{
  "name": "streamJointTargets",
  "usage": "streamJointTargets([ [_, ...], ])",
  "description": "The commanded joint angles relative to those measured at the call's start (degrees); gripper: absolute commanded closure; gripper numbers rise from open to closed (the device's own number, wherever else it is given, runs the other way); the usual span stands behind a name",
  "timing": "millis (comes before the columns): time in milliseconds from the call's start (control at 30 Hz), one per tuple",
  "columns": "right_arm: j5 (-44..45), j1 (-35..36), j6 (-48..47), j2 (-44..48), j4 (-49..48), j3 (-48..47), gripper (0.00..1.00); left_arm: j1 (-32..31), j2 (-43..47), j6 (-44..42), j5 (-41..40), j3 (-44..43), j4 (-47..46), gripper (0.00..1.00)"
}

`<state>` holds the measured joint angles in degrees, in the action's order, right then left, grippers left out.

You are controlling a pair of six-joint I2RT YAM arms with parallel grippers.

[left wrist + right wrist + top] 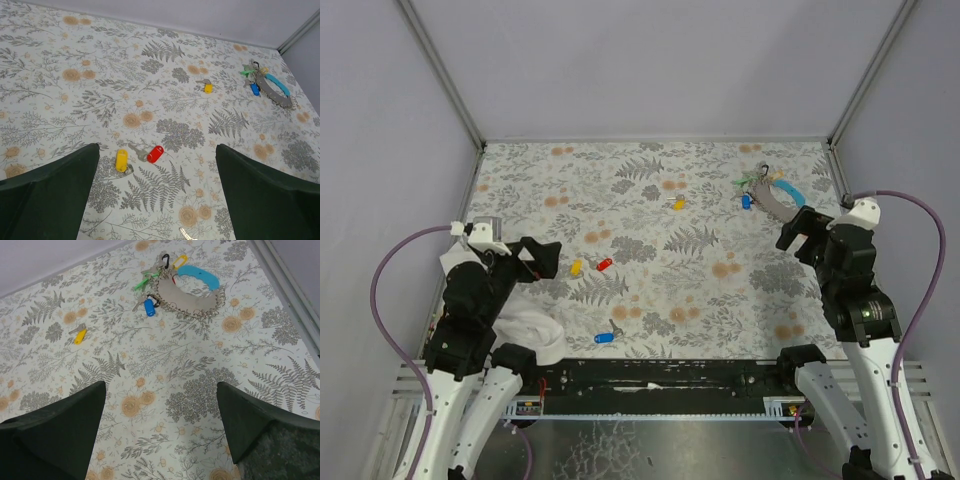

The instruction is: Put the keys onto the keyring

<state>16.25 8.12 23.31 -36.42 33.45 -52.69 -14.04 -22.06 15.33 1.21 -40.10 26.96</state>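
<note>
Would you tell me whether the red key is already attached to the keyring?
No, the red key lies beside a yellow key, well apart from the keyring.

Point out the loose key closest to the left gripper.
The yellow key beside the red key, just off the left gripper; the other yellow one lies farther.

No text, label, brand, number or sign can be read anywhere in these views.
</note>
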Motion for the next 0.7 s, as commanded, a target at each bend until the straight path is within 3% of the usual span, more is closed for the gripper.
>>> streamJointTargets([
  [0,-3.45,-0.33,-1.90,0.43,-5.31,2.76,0.01,-1.14,1.43,-0.96,-1.00,0.51,-2.83,0.00],
  [233,-9.03,-0.30,-6.05,-9.41,-6.55,1.20,0.01,-2.02,1.84,-1.41,-1.62,1.01,-2.70,0.00],
  [367,-9.16,-0.31,-6.31,-16.91,-11.85,1.16,0.01,-2.59,1.84,-1.75,-1.65,1.23,-2.79,0.00],
  [667,-12.63,-3.95,-10.82,-41.29,-21.94,-7.17,0.01,-3.32,3.16,-2.86,-1.29,1.84,-2.54,0.00],
])
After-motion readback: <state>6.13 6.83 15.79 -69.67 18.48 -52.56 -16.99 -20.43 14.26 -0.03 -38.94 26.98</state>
